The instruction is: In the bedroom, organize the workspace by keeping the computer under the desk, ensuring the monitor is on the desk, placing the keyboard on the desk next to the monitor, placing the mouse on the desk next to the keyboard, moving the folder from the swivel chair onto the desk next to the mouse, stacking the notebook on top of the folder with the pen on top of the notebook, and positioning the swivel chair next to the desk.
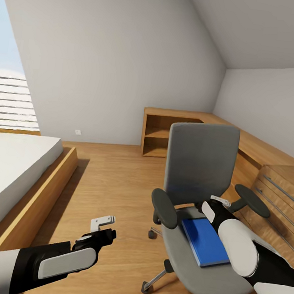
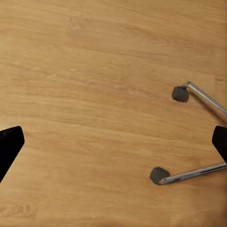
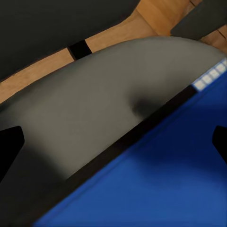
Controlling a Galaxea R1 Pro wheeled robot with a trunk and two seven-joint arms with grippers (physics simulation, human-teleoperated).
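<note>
Blue folder (image 1: 207, 242) on swivel chair (image 1: 201, 172) partly behind right tool (image 3: 113, 137), both tools open, left tool (image 1: 103, 222) over floor

A grey padded swivel chair (image 1: 200, 172) with a tall back, black oval armrests and a chrome five-spoke wheeled base stands upright on the light wood floor of the attic bedroom (image 1: 106, 68), just beside the wood cabinets. A thin, flat, bright blue rectangular folder (image 1: 205, 241) lies flat on its seat, towards the seat's right edge, its long sides running from the seat's back towards its front.
</note>
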